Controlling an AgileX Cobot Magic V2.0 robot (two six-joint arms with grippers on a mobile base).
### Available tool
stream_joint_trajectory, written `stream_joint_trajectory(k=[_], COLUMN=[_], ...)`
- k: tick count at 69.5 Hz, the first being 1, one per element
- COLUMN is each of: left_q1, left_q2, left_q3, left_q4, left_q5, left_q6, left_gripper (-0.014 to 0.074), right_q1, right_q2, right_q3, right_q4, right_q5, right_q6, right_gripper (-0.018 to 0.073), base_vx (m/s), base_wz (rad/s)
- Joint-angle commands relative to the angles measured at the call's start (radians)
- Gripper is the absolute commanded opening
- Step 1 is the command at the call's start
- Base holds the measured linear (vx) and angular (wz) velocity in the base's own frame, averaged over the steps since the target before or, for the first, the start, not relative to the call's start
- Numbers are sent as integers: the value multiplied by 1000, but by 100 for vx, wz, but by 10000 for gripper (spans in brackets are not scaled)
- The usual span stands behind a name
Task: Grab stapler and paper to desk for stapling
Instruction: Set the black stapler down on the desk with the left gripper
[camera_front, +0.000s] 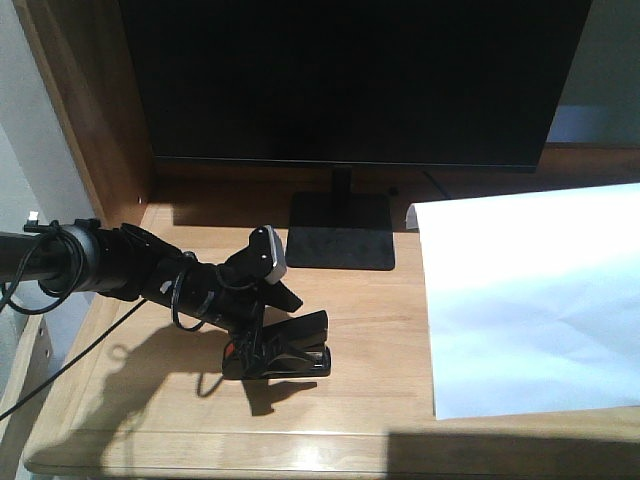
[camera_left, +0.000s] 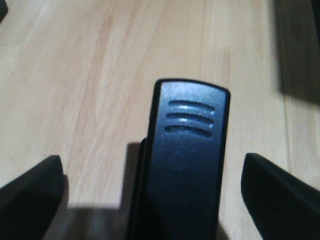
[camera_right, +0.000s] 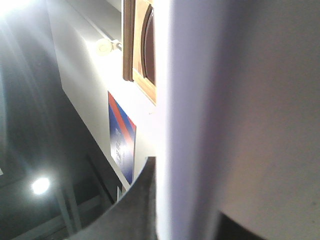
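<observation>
The black stapler (camera_front: 308, 364), with an orange-red patch at its left end, rests on the light-oak desk (camera_front: 130, 410). My left gripper (camera_front: 285, 343) hangs over it, open. In the left wrist view the stapler (camera_left: 187, 165) runs between the two fingers (camera_left: 35, 192) with bare wood showing on each side, so my left gripper (camera_left: 150, 167) is not touching it. The white paper (camera_front: 530, 300) is held up over the desk's right side and runs past the frame's right edge. In the right wrist view my right gripper (camera_right: 187, 200) is shut on the paper (camera_right: 240, 100).
A large black monitor (camera_front: 350, 80) stands at the back, its flat stand base (camera_front: 340, 245) just behind the stapler. A wooden side panel (camera_front: 90, 110) rises at the left. The paper's far left corner (camera_front: 412, 215) curls up near the stand.
</observation>
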Motion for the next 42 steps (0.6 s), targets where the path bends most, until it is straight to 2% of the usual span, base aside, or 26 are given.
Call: stream_joint_trajectory(k=[1,11,22,30,42], left_q1=[1,9,9,9,9], left_q2=[-96,-143,-184,-184,-183], left_q3=[-28,-29,-29,-31,-31], left_q4=[-52,-52,-43,-19,46], left_q5=[40,38,36,37,50], left_q6=[-16,-48,-117,-120,-118], left_gripper=[717,660,542,420,162], right_q1=[-5,-5,-5,-5,-5], right_q2=[9,9,9,9,9], right_q3=[-26,-26,-26,-26,-26], right_q4=[9,9,9,9,9], right_q5=[-43,-43,-43,-43,-43], right_q6=[-8,-8,-8,-8,-8], right_gripper=[-6,-6,-6,-6,-6], base_vx=[0,0,0,0,0], base_wz=[0,0,0,0,0])
